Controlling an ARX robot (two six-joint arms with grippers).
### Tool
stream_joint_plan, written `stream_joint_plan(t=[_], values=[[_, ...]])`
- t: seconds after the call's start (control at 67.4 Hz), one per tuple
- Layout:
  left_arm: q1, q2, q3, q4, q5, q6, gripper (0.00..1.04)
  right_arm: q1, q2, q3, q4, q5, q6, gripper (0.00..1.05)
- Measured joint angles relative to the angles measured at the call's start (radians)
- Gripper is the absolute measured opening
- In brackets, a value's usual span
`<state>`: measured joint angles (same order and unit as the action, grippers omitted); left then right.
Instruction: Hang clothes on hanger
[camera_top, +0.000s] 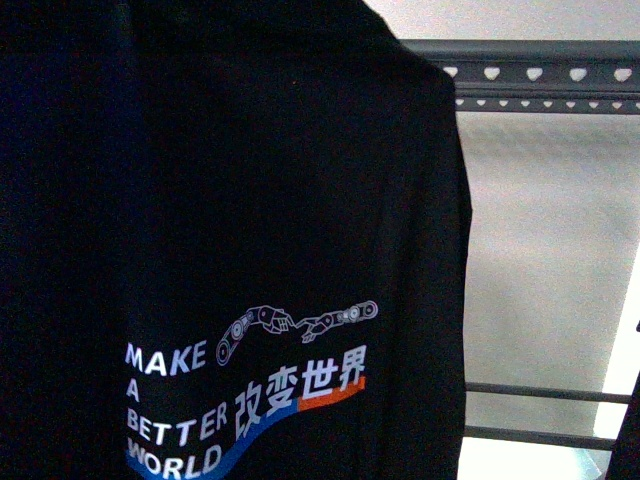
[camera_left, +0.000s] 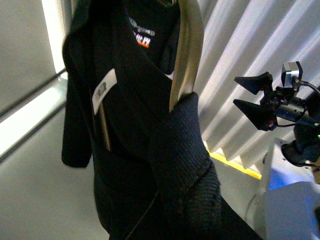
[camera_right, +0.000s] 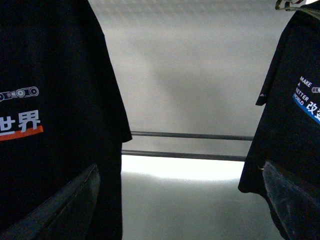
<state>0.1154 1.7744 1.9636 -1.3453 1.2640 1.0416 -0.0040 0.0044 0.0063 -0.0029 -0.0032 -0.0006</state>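
Note:
The black T-shirt (camera_top: 250, 200) hangs close in front of me, its white "MAKE A BETTER WORLD" print and blue-orange wave low down. The grey rack's top rail (camera_top: 540, 72) with heart-shaped holes shows to its upper right. In the left wrist view the shirt's collar (camera_left: 130, 65) and white label are bunched up. My left gripper is shut on the shirt, its jaws hidden under dark ribbed fabric (camera_left: 185, 165). My right gripper (camera_right: 185, 200) is open and empty, beside the shirt's edge (camera_right: 50, 75). It also shows in the left wrist view (camera_left: 235, 91), apart from the cloth.
A second black T-shirt (camera_right: 295, 115) with the same print hangs to the right. Two lower rack bars (camera_right: 190, 135) cross behind, between the shirts, also in the front view (camera_top: 545, 392). A pale wall lies behind. A white base with a yellow strip (camera_left: 235, 162) is nearby.

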Motion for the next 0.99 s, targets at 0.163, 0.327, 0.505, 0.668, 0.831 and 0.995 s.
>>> stream_joint_plan(t=[0.163, 0.327, 0.505, 0.668, 0.831, 0.995], values=[[0.003, -0.051, -0.102, 0.29, 0.104, -0.052, 0.05, 0.0, 0.0, 0.0, 0.0, 0.0, 0.0, 0.97], [0.003, -0.062, -0.068, 0.183, 0.111, -0.038, 0.05, 0.0, 0.0, 0.0, 0.0, 0.0, 0.0, 0.97], [0.0, -0.011, 0.0, 0.019, 0.094, 0.0, 0.05, 0.0, 0.0, 0.0, 0.0, 0.0, 0.0, 0.97], [0.0, 0.025, 0.005, -0.05, 0.018, -0.002, 0.05, 0.0, 0.0, 0.0, 0.0, 0.0, 0.0, 0.97], [0.0, 0.039, 0.004, -0.055, -0.061, -0.023, 0.05, 0.0, 0.0, 0.0, 0.0, 0.0, 0.0, 0.97], [-0.089, 0.089, 0.068, 0.143, 0.011, -0.033, 0.05, 0.0, 0.0, 0.0, 0.0, -0.002, 0.0, 0.97]])
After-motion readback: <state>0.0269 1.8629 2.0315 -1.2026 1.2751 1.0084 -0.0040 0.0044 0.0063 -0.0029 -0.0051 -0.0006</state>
